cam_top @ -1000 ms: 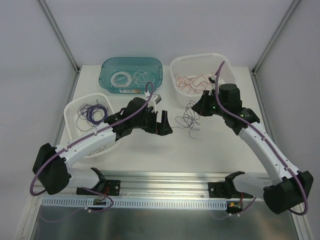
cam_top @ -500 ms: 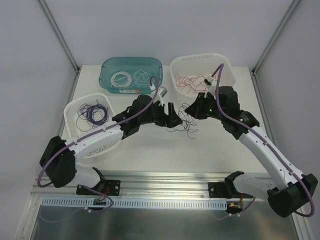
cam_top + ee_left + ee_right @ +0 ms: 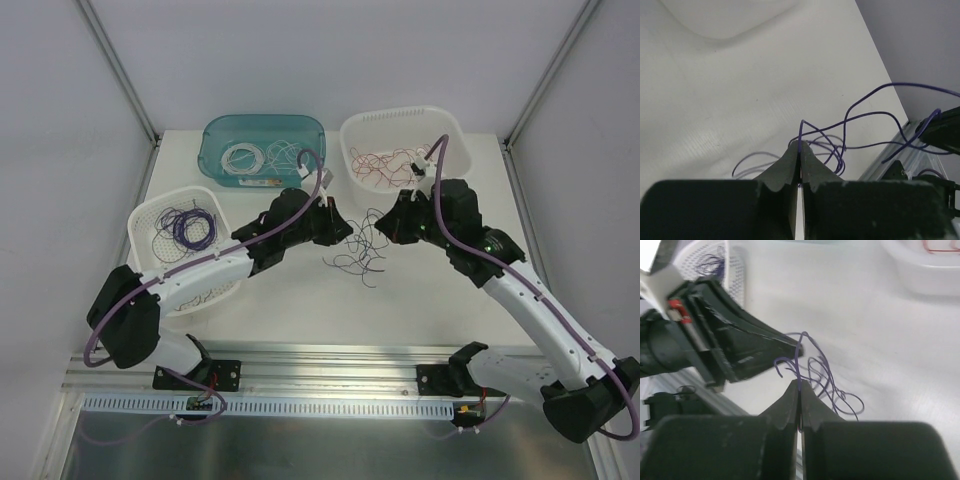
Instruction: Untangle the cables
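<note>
A loose clump of thin dark purple cables (image 3: 358,248) hangs and trails over the white table between my two arms. My left gripper (image 3: 343,229) is shut on one purple strand, which rises from between its fingertips (image 3: 800,145). My right gripper (image 3: 385,217) is shut on another purple strand (image 3: 799,365) of the same clump (image 3: 832,385). The two grippers face each other a short way apart, with loops of the cables (image 3: 850,135) strung between and below them.
A teal bin (image 3: 264,147) at the back holds white wires. The white tub (image 3: 404,147) at back right holds red wires. A white perforated basket (image 3: 180,245) at left holds purple wires. A metal rail (image 3: 330,375) runs along the near edge.
My left gripper swung right to the clump and closed on a purple strand. My right gripper, shut throughout, shifted slightly left and the clump spread out lower on the table.
</note>
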